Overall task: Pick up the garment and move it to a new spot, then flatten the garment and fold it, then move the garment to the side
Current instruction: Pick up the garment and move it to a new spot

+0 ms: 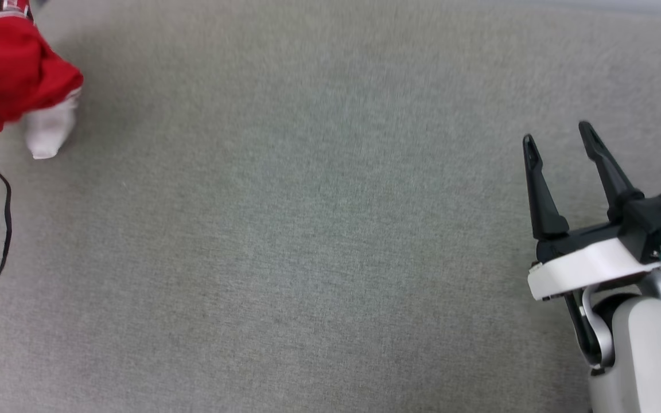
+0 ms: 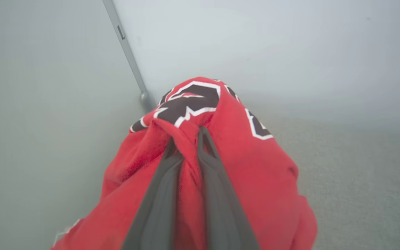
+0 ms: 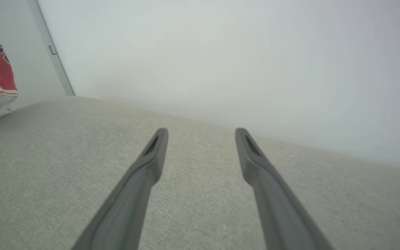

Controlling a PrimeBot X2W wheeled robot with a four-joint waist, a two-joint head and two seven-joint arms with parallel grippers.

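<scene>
The main risk is a slip: the left gripper (image 2: 187, 137) has its 2 long dark fingers drawn nearly together on only a thin fold of the red jersey-style garment (image 2: 255, 180), and the rest of the cloth hangs around and below that pinch, so a quick swing could probably pull the fold free and drop the bundle short of its new spot. A second risk is the thin black cable (image 1: 6, 229) looping at the left edge of the grey woven fabric surface (image 1: 319, 241). It lies just below the hanging cloth in the head view, and a low carry could snag or drag it. A bunched grip like this is also likely to set the shirt down twisted, which would make the flattening harder. The right gripper (image 1: 556, 132) stands wide and holds nothing, well apart from the cloth at the lower right, over bare surface. The garment sits at the far upper left of the head view, gathered into a rounded lump. It is bright red, with black white-outlined lettering crumpled over its top, too folded to read. 1 white sleeve with red stripes at its edge hangs lowest; whether it touches the surface I cannot tell. Behind it is a pale wall (image 3: 221, 52).
</scene>
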